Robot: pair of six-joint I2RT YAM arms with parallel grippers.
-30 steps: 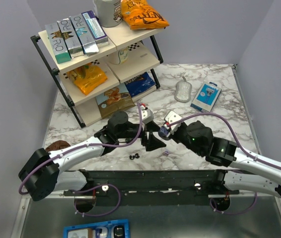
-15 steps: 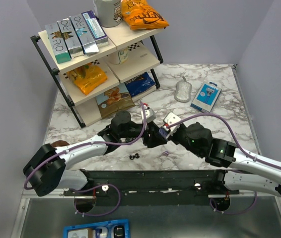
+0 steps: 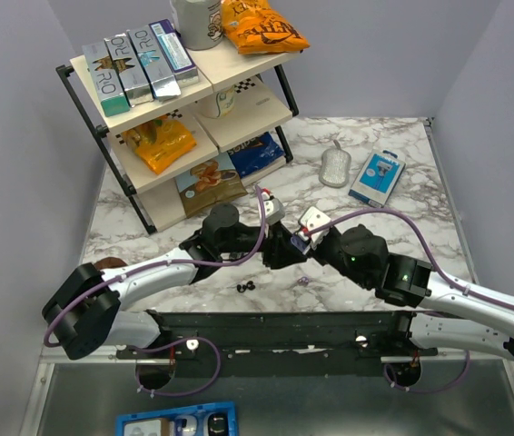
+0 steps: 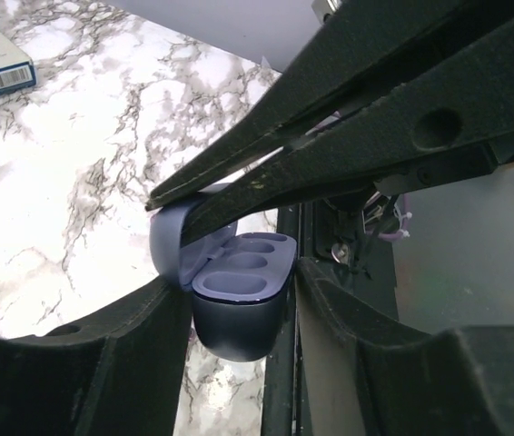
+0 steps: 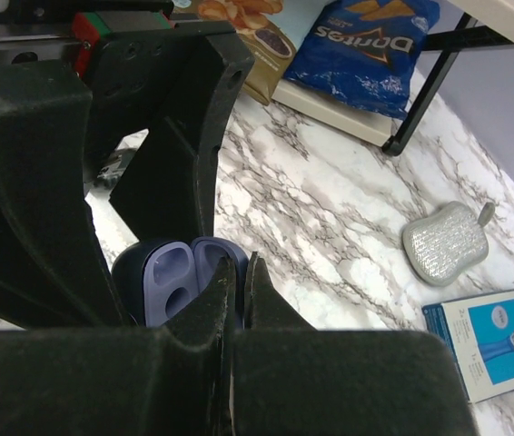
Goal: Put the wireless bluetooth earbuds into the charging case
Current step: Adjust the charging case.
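Black earbuds [image 3: 245, 287] lie on the desk [image 3: 402, 227] just below the open, empty case [image 4: 239, 304] at the middle of the top view, nearer the left pincer [image 4: 242, 272] clasping its body than the right pincer [image 5: 243, 291] pinching its lid.

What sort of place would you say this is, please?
Probably a robotics lab's mock shop corner: a marbled table walled by plain panels, a rack stocked with snack bags and boxes, and two arms bolted at its near edge.
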